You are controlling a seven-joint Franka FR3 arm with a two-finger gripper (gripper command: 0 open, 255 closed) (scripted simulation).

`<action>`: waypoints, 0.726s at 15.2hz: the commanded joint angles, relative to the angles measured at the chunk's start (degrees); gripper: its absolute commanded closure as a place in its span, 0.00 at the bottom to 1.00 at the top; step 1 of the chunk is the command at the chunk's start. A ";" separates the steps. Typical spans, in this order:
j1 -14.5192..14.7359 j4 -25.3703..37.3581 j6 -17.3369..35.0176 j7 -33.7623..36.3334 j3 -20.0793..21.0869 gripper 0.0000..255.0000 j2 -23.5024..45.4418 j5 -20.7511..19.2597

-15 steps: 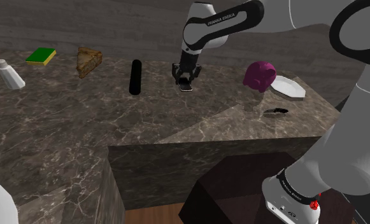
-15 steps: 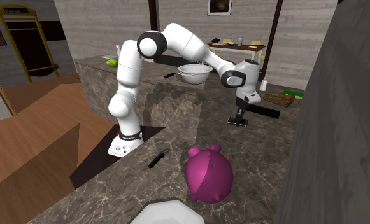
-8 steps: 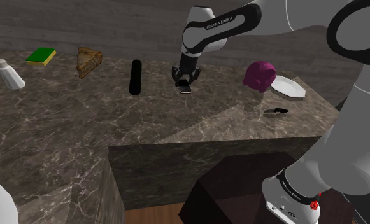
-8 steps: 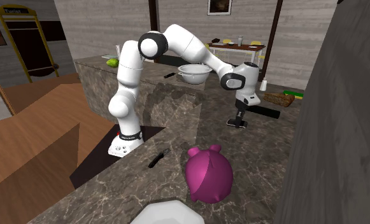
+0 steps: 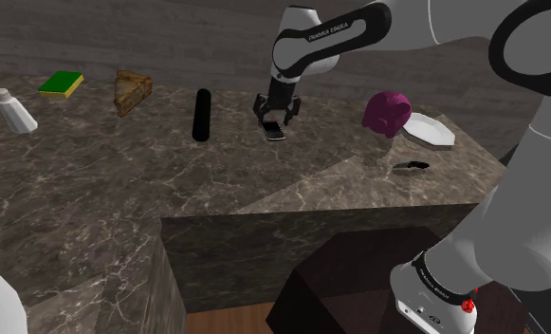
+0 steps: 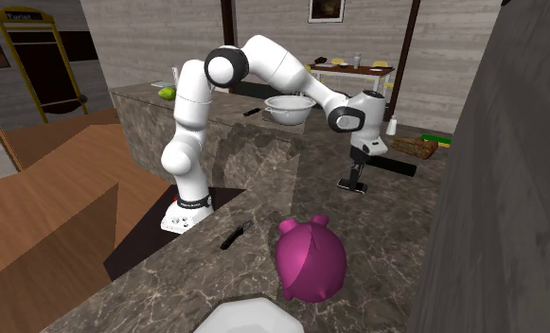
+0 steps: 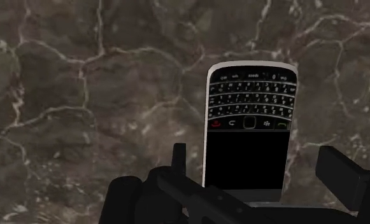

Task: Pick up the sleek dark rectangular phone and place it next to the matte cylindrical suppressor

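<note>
My claw (image 7: pixel 254 154) hangs low over the counter (image 5: pixel 93 194) with its fingers (image 7: pixel 179 156) spread wide and gripping nothing. The phone (image 7: pixel 250 127) lies flat on the dark veined stone between them, face up. Its keypad end points away from my wrist, and neither finger appears to touch its sides.

In the shoulder view, the matte black suppressor (image 5: pixel 202 115) lies on its side to the left of the phone. It is near the phone but apart from it, with bare stone between the two. Farther left in that view sit a brown wedge of bread (image 5: pixel 131 92), a green and yellow sponge (image 5: pixel 62 84) and a white shaker (image 5: pixel 13 110).

To the phone's right in the same view stands a magenta piggy bank (image 5: pixel 387 112). A white plate (image 5: pixel 431 131) sits just beside it, and a small dark object (image 5: pixel 412 167) lies closer to the counter's edge.
</note>
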 commanded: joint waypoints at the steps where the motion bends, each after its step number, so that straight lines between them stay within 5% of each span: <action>1: -0.06 1.29 -2.58 0.13 -0.10 0.00 -1.29 -0.19; 11: -0.14 2.95 -5.60 0.26 -0.21 0.00 -2.65 -0.38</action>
